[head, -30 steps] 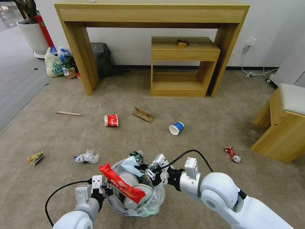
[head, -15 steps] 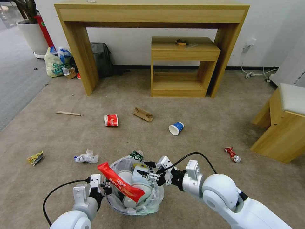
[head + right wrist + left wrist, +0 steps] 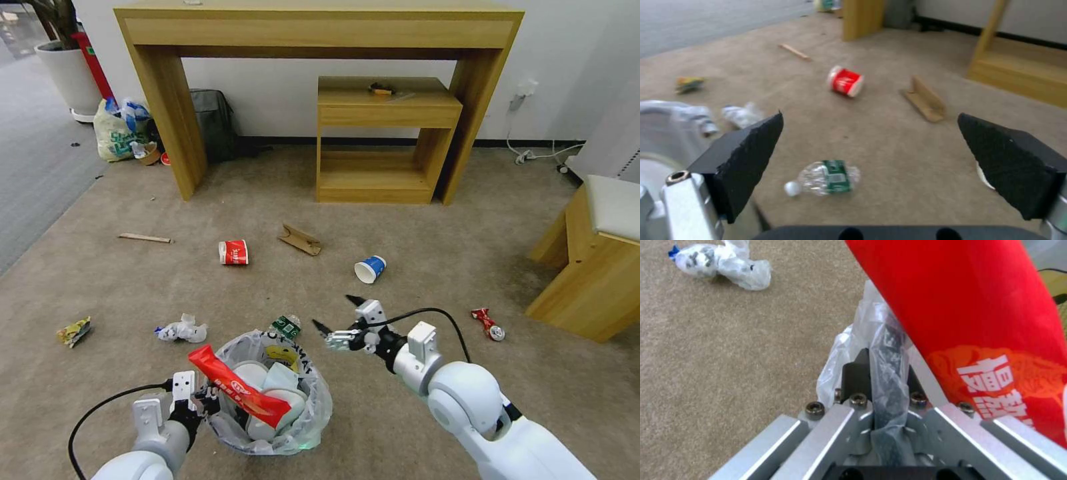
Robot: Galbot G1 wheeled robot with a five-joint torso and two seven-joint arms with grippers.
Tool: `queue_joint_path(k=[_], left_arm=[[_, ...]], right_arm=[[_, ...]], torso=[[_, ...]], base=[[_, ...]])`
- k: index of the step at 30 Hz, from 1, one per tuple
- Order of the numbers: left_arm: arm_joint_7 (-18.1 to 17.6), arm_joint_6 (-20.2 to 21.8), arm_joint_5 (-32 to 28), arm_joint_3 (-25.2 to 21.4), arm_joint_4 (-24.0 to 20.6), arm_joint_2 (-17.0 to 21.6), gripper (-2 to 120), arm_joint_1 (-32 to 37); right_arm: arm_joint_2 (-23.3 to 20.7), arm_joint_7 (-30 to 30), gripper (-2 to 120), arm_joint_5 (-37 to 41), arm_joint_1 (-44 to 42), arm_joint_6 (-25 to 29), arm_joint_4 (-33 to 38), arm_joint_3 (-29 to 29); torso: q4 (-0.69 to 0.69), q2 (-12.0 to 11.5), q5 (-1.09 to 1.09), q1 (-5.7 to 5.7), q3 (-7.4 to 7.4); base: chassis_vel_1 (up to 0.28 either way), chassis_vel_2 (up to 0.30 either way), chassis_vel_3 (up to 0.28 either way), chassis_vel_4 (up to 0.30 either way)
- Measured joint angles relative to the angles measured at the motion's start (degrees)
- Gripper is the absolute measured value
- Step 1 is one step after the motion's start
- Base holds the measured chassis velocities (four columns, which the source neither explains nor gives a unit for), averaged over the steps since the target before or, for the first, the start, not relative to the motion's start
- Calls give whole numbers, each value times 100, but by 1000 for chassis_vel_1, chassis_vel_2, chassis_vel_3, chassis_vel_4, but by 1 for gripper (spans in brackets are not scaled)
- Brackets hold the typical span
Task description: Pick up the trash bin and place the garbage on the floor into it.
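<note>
The trash bin (image 3: 313, 408), lined with a crinkly plastic bag, hangs low in front of me. My left gripper (image 3: 203, 400) is shut on its rim (image 3: 887, 350) and bag. A red wrapper (image 3: 235, 388) (image 3: 978, 316) and white slippers (image 3: 288, 404) lie inside. My right gripper (image 3: 335, 312) (image 3: 870, 116) stands open and empty just right of the bin, above a crushed bottle (image 3: 287, 326) (image 3: 824, 176). On the floor (image 3: 427, 280) lie a red cup (image 3: 233, 252) (image 3: 845, 81), cardboard scrap (image 3: 300, 240) (image 3: 925, 100), blue cup (image 3: 370, 269), crushed can (image 3: 489, 323), stick (image 3: 145, 237), wrapper (image 3: 73, 331) and crumpled plastic bag.
A tall wooden desk (image 3: 320, 27) and a low shelf (image 3: 383, 140) stand against the far wall. A wooden stool (image 3: 597, 260) is at the right. A grey backpack (image 3: 213, 123), a shopping bag (image 3: 117, 133) and a plant pot (image 3: 67, 73) sit at the back left.
My right gripper let a pale item drop into the bin, then drew away forward and to the right, open. The left arm pulled the bin slightly to the left.
</note>
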Motion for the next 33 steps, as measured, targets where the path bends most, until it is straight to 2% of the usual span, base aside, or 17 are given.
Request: queue_joint_path(k=[9,33], left_arm=[[0,-13,44,37,0,6,0,59],[14,-113,116,46,-117,-6,0,256]], right_arm=[[305,-83,100,-188,-426,94,123,435],[445,-118,100,-232,-527,-9,296,404]], torso=[[0,0,-1,0,0],[1,0,0,0,0]], base=[[0,0,0,0],[79,77,-78,-76]])
